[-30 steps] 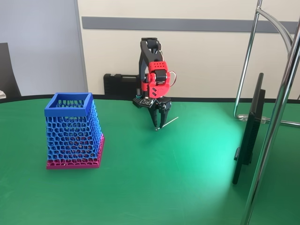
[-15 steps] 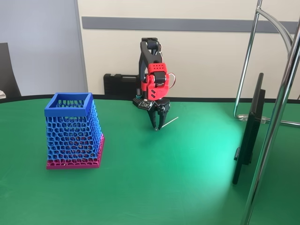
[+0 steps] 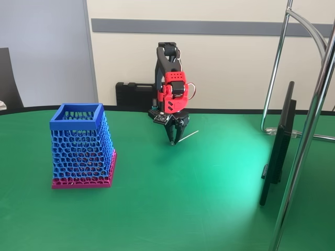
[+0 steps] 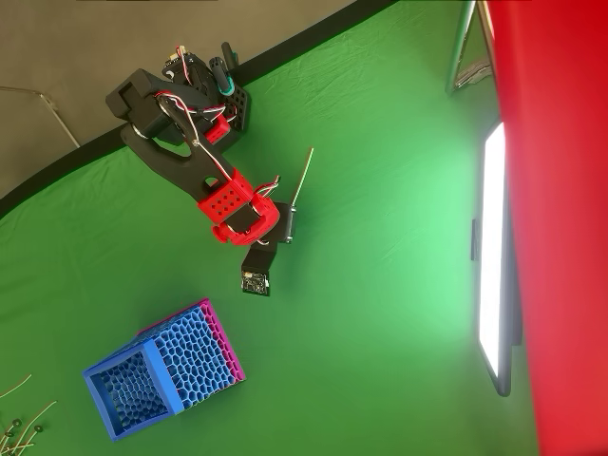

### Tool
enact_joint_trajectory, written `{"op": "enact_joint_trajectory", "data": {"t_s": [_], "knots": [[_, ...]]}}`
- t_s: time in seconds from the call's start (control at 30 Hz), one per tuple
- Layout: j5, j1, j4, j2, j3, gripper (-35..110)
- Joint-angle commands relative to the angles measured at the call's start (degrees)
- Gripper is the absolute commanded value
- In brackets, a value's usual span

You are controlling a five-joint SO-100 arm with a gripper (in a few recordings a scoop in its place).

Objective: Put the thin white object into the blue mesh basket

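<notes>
Below the wrist, the black two-finger gripper [image 3: 173, 140] is pinching the thin white stick [image 3: 187, 137] by one end, the tall blue honeycomb-mesh basket [image 3: 81, 146] standing well apart, so carrying it across comes next.

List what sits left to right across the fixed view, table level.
blue mesh basket → gripper → thin white object → dark monitor seen edge-on → chrome stand pole

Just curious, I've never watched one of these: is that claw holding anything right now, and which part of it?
The claw pinches the thin white object at its lower end; the rest slants up to the right.
</notes>
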Motion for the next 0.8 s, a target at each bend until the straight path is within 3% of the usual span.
{"op": "enact_joint_trajectory", "data": {"t_s": [0.0, 0.4, 0.77], "knots": [[-0.1, 0.6, -0.4, 0.0, -2.5, 7], [0.2, 2.2, -0.1, 2.9, -5.4, 3], [-4.8, 12.2, 3.1, 10.5, -25.3, 1]]}}
